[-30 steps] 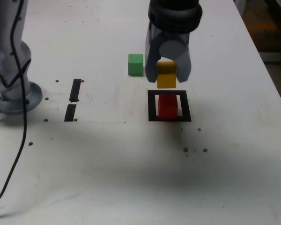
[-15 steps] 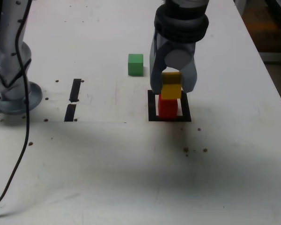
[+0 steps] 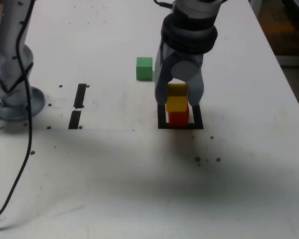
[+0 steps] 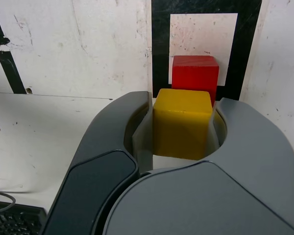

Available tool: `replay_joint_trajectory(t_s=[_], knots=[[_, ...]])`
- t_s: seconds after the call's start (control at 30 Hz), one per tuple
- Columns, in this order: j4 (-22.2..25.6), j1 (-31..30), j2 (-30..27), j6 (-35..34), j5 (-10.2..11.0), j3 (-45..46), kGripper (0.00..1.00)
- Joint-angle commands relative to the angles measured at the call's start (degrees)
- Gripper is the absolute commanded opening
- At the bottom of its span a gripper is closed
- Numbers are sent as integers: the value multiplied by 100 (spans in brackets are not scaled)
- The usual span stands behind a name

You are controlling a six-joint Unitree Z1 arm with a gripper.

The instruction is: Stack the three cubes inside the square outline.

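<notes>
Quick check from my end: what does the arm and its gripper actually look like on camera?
The gripper has two broad, curved fingers, one dark charcoal and one lighter grey, under a black ribbed collar. The arm's silver-grey base stands at the exterior view's left, with a thin black cable trailing down across the white table.

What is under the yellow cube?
The red cube sits under the yellow cube, inside the square outline. The gripper holds the yellow cube; whether the cubes touch is hidden.
</notes>
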Motion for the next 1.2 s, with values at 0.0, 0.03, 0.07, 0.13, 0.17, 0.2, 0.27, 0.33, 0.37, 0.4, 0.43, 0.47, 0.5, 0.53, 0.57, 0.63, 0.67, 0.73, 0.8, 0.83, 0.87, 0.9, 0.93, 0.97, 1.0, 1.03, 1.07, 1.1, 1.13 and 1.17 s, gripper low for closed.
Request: replay_joint_trajectory(t_s=[0.0, 0.03, 0.07, 0.13, 0.17, 0.2, 0.27, 0.33, 0.37, 0.4, 0.43, 0.47, 0.5, 0.53, 0.57, 0.63, 0.67, 0.73, 0.8, 0.83, 0.87, 0.9, 0.93, 0.97, 1.0, 1.03, 1.07, 1.1, 1.13, 1.17], knots=[[-46, 20, 4, 15, -35, 47, 34], [-75, 22, 5, 21, -42, 67, 34], [-108, 25, 6, 28, -45, 86, 35], [-168, 30, 6, 42, -53, 120, 35], [-198, 34, 7, 48, -56, 135, 35], [-228, 37, 7, 53, -55, 150, 35], [-278, 46, 8, 60, -52, 179, 36], [-326, 59, 7, 67, -45, 218, 38], [-344, 65, 6, 69, -42, 235, 39], [-361, 70, 5, 72, -39, 253, 40], [-378, 75, 3, 74, -37, 271, 41], [-398, 81, 2, 75, -33, 288, 42], [-417, 86, 2, 76, -27, 303, 42], [-435, 91, 2, 76, -20, 318, 43], [-455, 96, 2, 76, -13, 332, 43], [-490, 105, 3, 76, 7, 355, 44], [-503, 108, 3, 78, 18, 365, 44], [-517, 113, 2, 80, 44, 378, 44], [-523, 118, 0, 82, 73, 385, 44], [-526, 120, 0, 83, 91, 388, 44], [-528, 120, 0, 83, 111, 389, 44], [-529, 120, -1, 83, 130, 389, 44], [-530, 120, -2, 83, 147, 390, 44], [-530, 120, -4, 83, 167, 391, 44], [-531, 120, -5, 84, 181, 389, 44], [-533, 120, -7, 83, 195, 385, 44], [-535, 120, -9, 84, 207, 380, 44], [-539, 120, -11, 83, 218, 376, 45], [-543, 120, -13, 83, 227, 374, 46], [-548, 120, -16, 83, 234, 371, 49]])
